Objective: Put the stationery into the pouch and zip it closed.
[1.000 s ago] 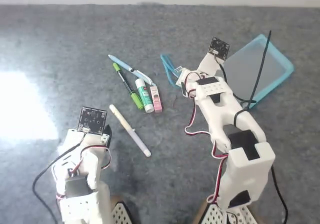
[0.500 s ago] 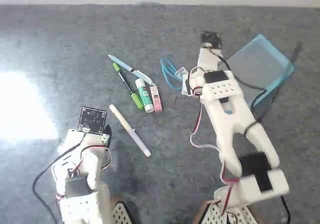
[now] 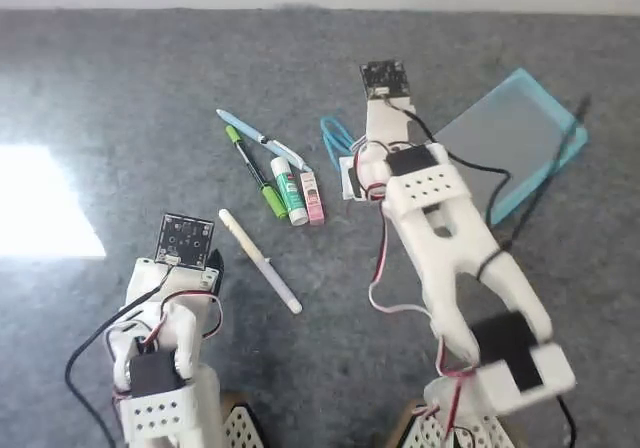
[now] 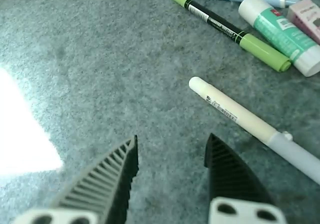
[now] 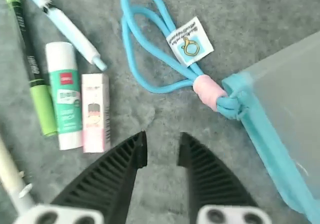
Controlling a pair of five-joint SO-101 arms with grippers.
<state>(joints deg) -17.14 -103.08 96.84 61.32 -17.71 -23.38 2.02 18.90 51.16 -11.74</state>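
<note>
My left gripper (image 4: 172, 146) hangs low over the grey desk (image 3: 120, 88), on the arms' side of the glue stick (image 3: 290, 190) and well to its left. Its fingers stand moderately wide apart with nothing between them. The white pen (image 3: 260, 261) lies slantwise just beyond the fingertips, between them and the glue stick, touching neither.

The green marker (image 3: 255, 173) lies along the glue stick's left flank, its cap end about level with the stick's foot. The blue pen (image 3: 255, 135) lies across the far side of the glue stick, near its cap. The pink eraser (image 3: 313, 196) sits right against the glue stick's right side, parallel to it.

Right of the glue stick, past the eraser, lies the pouch's blue cord loop (image 5: 145, 59) with a small tag (image 5: 190, 41) and a pink bead (image 5: 209, 90).

My right gripper (image 5: 162, 144) hovers over bare desk near the eraser, right of the glue stick. Its fingers are open only a narrow gap and hold nothing.

The pouch (image 3: 510, 133) lies flat well to the right of the glue stick. All the stationery is still outside it on the desk.
</note>
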